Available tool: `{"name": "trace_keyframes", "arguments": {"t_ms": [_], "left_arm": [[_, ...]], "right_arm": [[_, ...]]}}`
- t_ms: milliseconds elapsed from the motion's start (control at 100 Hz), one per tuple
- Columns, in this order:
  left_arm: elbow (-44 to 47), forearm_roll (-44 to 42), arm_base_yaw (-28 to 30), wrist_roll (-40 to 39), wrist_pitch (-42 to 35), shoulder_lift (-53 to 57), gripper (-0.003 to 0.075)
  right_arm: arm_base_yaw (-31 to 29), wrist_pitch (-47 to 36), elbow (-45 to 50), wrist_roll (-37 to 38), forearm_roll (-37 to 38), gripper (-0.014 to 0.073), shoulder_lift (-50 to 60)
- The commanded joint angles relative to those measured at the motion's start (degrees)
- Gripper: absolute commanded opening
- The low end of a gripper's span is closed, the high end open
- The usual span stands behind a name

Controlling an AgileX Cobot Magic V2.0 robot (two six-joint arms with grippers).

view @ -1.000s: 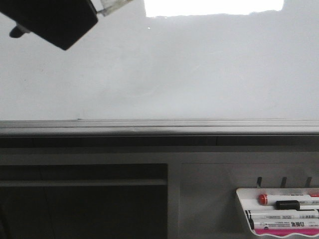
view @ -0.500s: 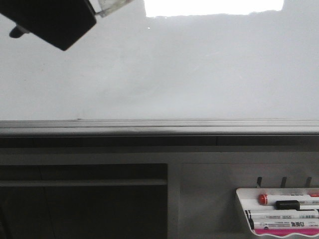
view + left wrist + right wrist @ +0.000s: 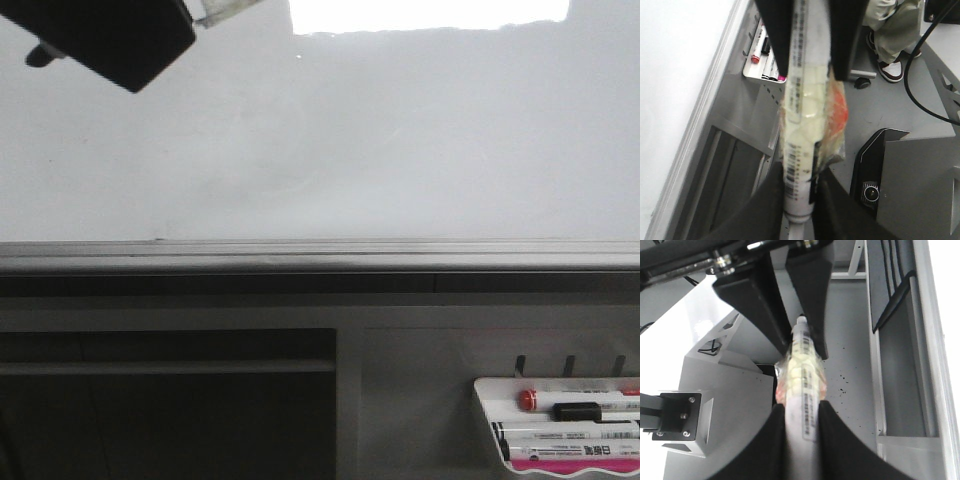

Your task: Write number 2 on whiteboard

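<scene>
1. The left gripper [image 3: 800,220] has its jaws closed on a marker [image 3: 799,125] wrapped in yellowish tape; in the front view its dark body [image 3: 100,35] hangs at the whiteboard's top left corner.
2. The right gripper [image 3: 802,425] likewise clamps a taped marker [image 3: 801,375], beside the board's frame; it does not show in the front view.
3. The whiteboard [image 3: 330,140] fills the upper part of the front view, glossy pale grey, with a bright glare patch at its top edge and a grey rail [image 3: 320,255] along the bottom.
4. No stroke of the number 2 shows anywhere on it; I'd say the whole figure remains to be drawn.
5. Below the rail, at the lower right, a small white tray [image 3: 490,415] holds spare markers [image 3: 570,410].
</scene>
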State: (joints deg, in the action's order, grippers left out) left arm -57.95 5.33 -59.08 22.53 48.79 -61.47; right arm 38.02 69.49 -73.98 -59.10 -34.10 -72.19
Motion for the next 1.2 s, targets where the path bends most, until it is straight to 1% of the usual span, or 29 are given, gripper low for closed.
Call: {"name": "trace_keyframes", "arguments": {"t_ms": [0,40,160,210,260,300,410,530,670,750,860,950,1030,1120,1190], "left_arm": [[-2.03,-0.92,-0.41,-0.04,-5.37,0.63,0.0049],[-2.03,-0.92,-0.41,-0.04,-5.50,0.63,0.0094],[-2.03,-0.92,-0.41,-0.04,-6.07,1.03,0.0303],[-2.03,-1.26,-0.08,-0.04,-6.64,1.48,0.0369],[-2.03,-2.13,0.65,-0.15,-6.93,2.28,0.0412],[-2.03,-3.08,1.56,-0.62,-7.33,3.21,0.0429],[-2.03,-3.51,6.12,-2.03,-7.76,6.23,0.0432],[-2.03,-3.51,12.26,-4.21,-7.76,10.11,0.0431],[0.13,-3.42,20.06,-9.32,-8.32,14.90,0.0430],[2.89,-3.42,24.70,-13.60,-9.84,17.73,0.0429],[8.31,-3.42,29.79,-18.59,-13.22,21.82,0.0410],[12.57,-3.10,33.34,-19.40,-15.28,24.62,0.0391],[15.30,-2.44,35.52,-19.50,-16.64,26.11,0.0373],[17.13,-1.91,36.48,-19.50,-18.18,26.32,0.0365],[17.59,-1.91,36.62,-19.50,-18.90,26.32,0.0365]], "right_arm": [[0.06,-0.11,-1.71,0.23,-3.70,0.0015,1.15],[0.06,-0.41,-1.71,0.54,-3.96,0.0015,1.15],[-0.05,-1.84,-1.71,1.48,-3.84,0.0015,1.29],[-0.28,-2.89,-1.71,2.11,-3.84,0.0015,1.54],[-0.28,-4.44,-1.71,2.56,-3.56,0.0015,1.93],[-0.28,-5.38,-1.71,3.67,-2.50,0.0015,2.50],[-1.64,-8.19,-1.45,8.76,1.79,0.0015,3.79],[-4.34,-10.53,1.36,11.22,2.09,0.0015,6.49],[-8.18,-17.12,8.20,17.74,2.20,0.0015,12.05],[-11.04,-22.84,13.67,24.06,2.32,0.0015,15.55],[-15.54,-28.66,21.02,31.96,2.44,0.0015,20.07],[-17.82,-32.62,26.88,33.01,1.80,0.0015,23.22],[-17.96,-35.12,30.42,33.01,1.16,0.0015,25.49],[-17.96,-36.99,31.86,33.01,-0.31,0.0015,26.56],[-17.96,-37.69,31.86,32.86,-3.64,0.0015,26.56]]}}
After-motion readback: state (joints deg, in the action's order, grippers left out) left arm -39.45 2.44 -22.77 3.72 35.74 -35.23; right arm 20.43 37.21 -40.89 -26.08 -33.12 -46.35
